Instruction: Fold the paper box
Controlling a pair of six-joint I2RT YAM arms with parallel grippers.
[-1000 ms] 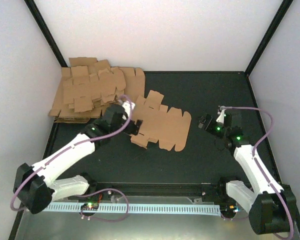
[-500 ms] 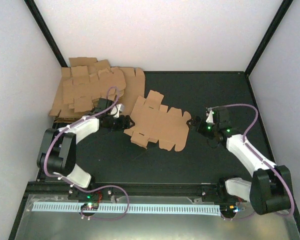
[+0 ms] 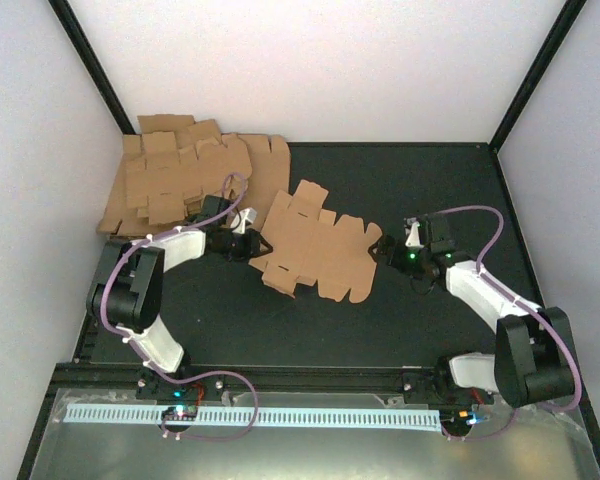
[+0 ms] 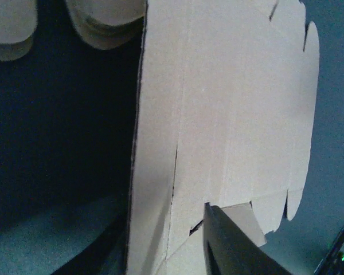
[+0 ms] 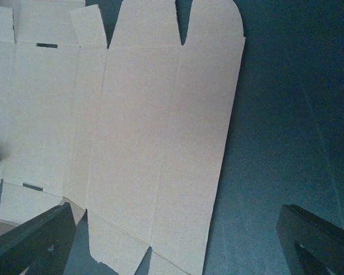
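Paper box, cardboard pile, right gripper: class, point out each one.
paper box (image 3: 320,255): top view, its middle panel.
cardboard pile (image 3: 170,185): top view, its upper sheets.
right gripper (image 3: 382,249): top view, between its fingertips.

1. The flat die-cut cardboard paper box (image 3: 318,255) is plain light brown and unprinted; in the wrist views its creases and cuts show as thin darker lines.
2. The loose pile of cardboard sheets (image 3: 180,185) is the same tan brown, with dark shadow lines between layers.
3. The matte table surface (image 3: 430,190) is black, and looks dark blue-green in the wrist views.
4. The left robot arm (image 3: 170,248) and the right robot arm (image 3: 483,290) have white shells with black joints; a small green light (image 3: 412,255) glows on the right one.
5. The thin looping cable (image 3: 470,209) is purple.
6. The back wall (image 3: 320,70) is white, and the slanted corner post (image 3: 542,70) is black.
7. The long perforated strip (image 3: 310,417) is white and lies on a dull grey metal ledge (image 3: 330,455).
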